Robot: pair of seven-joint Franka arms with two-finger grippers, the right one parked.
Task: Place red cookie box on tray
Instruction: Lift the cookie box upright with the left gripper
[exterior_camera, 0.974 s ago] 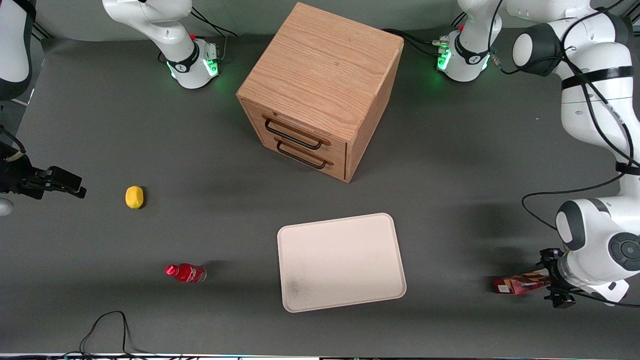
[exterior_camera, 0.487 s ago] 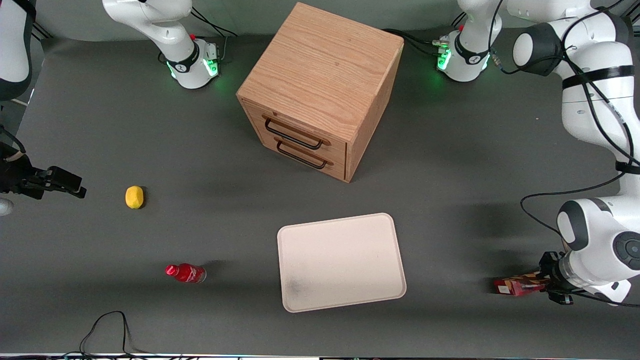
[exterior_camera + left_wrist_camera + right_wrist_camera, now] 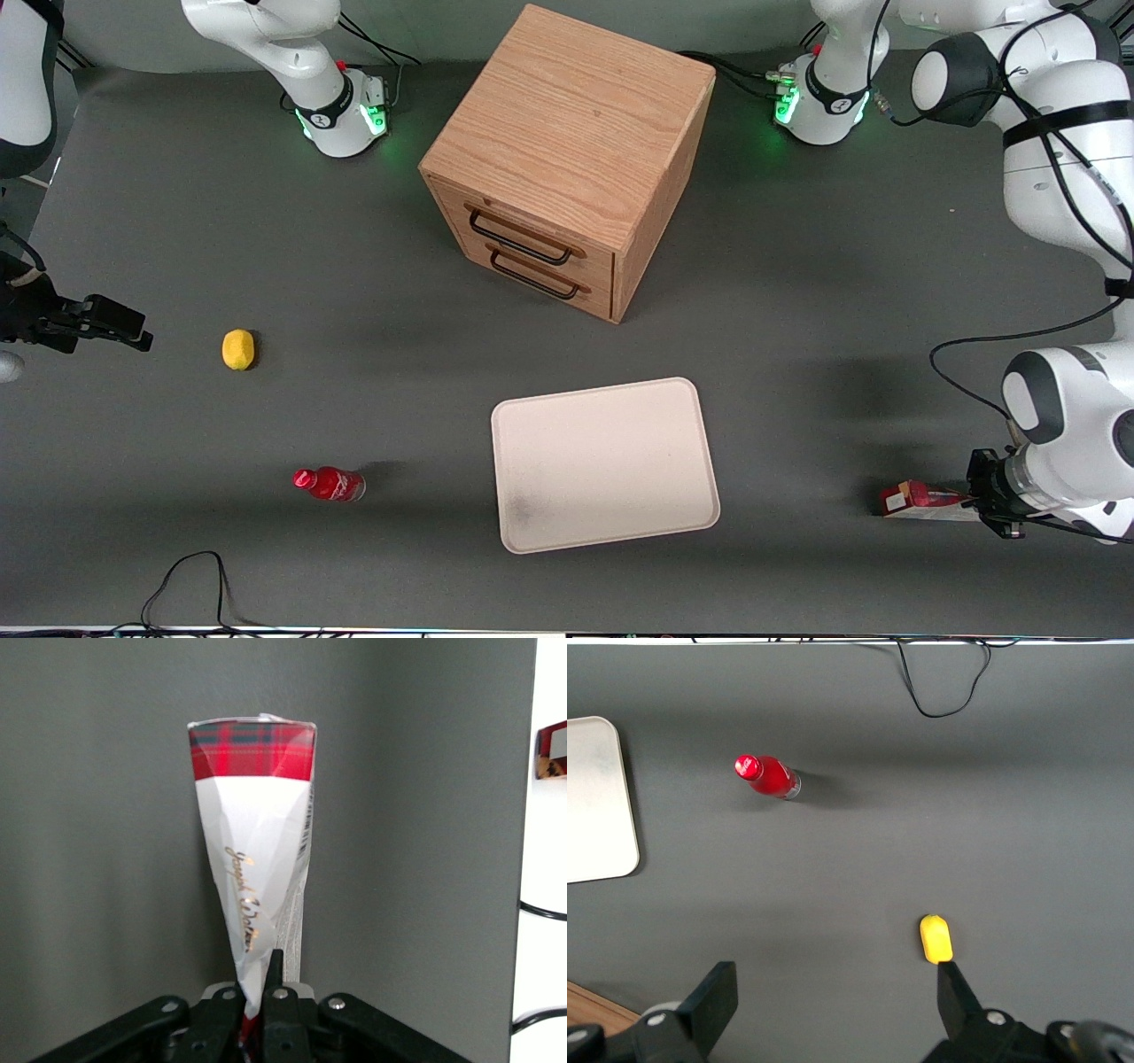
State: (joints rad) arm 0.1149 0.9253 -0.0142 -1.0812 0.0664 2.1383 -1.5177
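Observation:
The red cookie box (image 3: pixel 917 499) is at the working arm's end of the table, about level with the tray's near edge. My left gripper (image 3: pixel 973 503) is shut on one end of it. In the left wrist view the box (image 3: pixel 252 859) stretches away from the gripper (image 3: pixel 259 985), showing a white face with gold script and a red tartan end. Both fingers press its near end. The cream tray (image 3: pixel 602 461) lies flat mid-table, well apart from the box, with nothing on it; its edge also shows in the right wrist view (image 3: pixel 598 797).
A wooden two-drawer cabinet (image 3: pixel 567 159) stands farther from the front camera than the tray. A small red bottle (image 3: pixel 330 485) and a yellow fruit (image 3: pixel 237 349) lie toward the parked arm's end. A black cable (image 3: pixel 186 576) loops near the table's front edge.
The wrist has shifted a little toward the working arm's end of the table. The box in its grip has turned from showing a broad slanted face to a thinner, level strip.

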